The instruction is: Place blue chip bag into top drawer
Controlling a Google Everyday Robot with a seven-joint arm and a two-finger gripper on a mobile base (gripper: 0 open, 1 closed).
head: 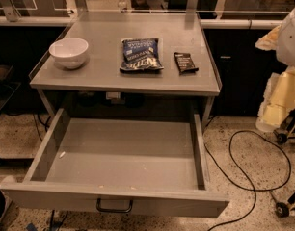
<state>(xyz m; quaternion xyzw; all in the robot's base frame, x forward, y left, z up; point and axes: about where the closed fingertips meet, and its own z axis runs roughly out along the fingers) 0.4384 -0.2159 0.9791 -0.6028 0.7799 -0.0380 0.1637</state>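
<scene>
The blue chip bag (140,55) lies flat on the grey table top (99,76), near its middle, dark blue with white lettering. The top drawer (118,162) below the table top is pulled fully open toward me. Its inside is bare apart from a few crumbs, and its front panel carries a small dark handle (114,206). My gripper is open. Its white rounded hand and yellowish fingers show at the right edge, well right of the bag.
A white bowl (69,52) stands at the table's left. A small flat black packet (185,62) lies right of the bag. A black cable (244,177) loops on the floor at right. My gripper's yellowish fingers and a wheeled stand (282,208) are at the far right.
</scene>
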